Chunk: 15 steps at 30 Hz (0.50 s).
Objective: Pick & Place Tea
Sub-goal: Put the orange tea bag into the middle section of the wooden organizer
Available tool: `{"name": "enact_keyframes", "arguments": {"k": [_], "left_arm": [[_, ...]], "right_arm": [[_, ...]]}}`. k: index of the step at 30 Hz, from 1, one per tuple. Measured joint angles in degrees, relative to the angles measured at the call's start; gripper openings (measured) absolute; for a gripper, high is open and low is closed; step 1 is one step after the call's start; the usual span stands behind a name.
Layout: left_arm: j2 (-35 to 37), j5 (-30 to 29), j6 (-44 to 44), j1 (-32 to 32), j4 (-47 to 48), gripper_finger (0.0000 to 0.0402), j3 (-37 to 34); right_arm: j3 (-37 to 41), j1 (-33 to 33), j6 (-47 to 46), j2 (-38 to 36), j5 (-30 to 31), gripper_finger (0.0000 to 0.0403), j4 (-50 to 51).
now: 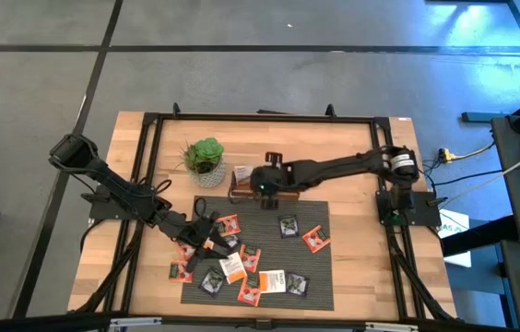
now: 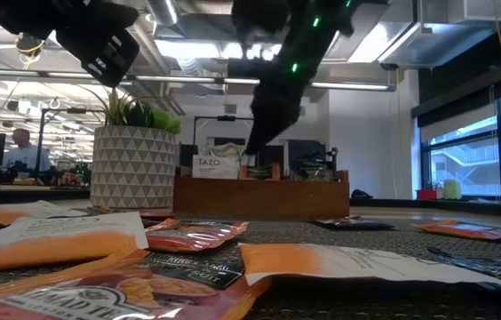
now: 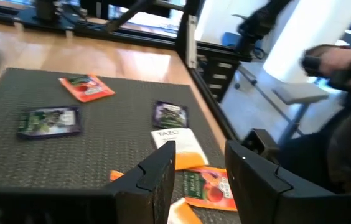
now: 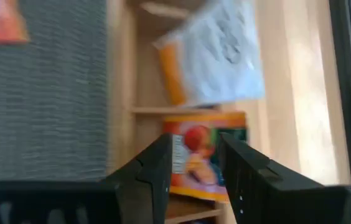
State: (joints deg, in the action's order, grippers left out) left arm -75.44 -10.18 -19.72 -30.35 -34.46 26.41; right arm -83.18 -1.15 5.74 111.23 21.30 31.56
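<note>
Nearest us, the flat square tea sachets, orange-red, white and dark, lie scattered on the dark woven mat. The left gripper hovers over them, fingers spread, empty.

Farther back, the right gripper hangs over the brown wooden tray, fingers parted. It does not grip the orange-red sachet below. We judge a release wants the sachet square inside one compartment.

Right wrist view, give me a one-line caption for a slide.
Right pincer above the wooden tray, an orange-red tea sachet below its open fingers, a white sachet lying in the next compartment.
</note>
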Motion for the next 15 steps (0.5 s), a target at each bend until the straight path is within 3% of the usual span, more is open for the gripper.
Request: {"name": "enact_keyframes", "arguments": {"k": [4,8,15], "left_arm": [[-0.8,-4.6,-0.3,0.0,-1.3,0.0136,0.0],[-3.9,-5.5,-1.9,-0.5,-2.0,0.0136,1.1],[-13.6,-3.8,-0.3,-2.8,-0.4,0.0136,10.1]], "right_arm": [[0.0,-3.9,-4.0,-2.4,-0.7,0.0133,3.4],[1.3,-7.8,-9.4,-3.9,-1.6,0.0133,7.8],[15.2,-13.8,-22.7,-11.4,-3.4,0.0129,0.7]]}}
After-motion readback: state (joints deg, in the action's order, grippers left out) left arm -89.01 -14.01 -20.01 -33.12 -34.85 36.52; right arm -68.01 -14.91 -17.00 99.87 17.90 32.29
